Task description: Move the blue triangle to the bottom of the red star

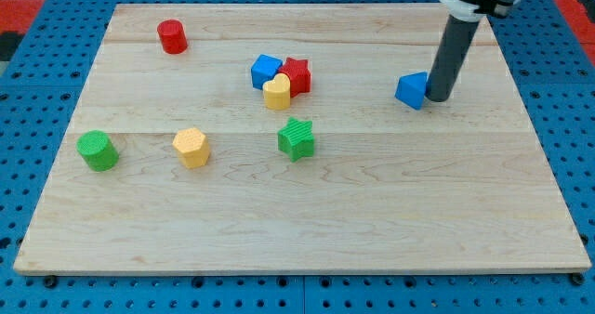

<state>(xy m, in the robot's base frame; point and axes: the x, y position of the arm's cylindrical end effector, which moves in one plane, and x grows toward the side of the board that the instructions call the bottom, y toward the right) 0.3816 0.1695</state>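
My tip (435, 98), a bare rod with no end effector, touches the blue triangle (411, 89), well right of the red star (297, 74); the push is barely begun.

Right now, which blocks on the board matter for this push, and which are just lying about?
In the job: blue triangle, with my tip at its right side; red star.

Lying about: blue cube, yellow heart, green star, yellow hexagon, green cylinder, red cylinder.

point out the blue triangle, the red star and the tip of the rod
blue triangle (410, 90): camera view, on its front face.
red star (297, 73): camera view, on its top face.
my tip (435, 98): camera view, the rod's very end, against the triangle's right side.
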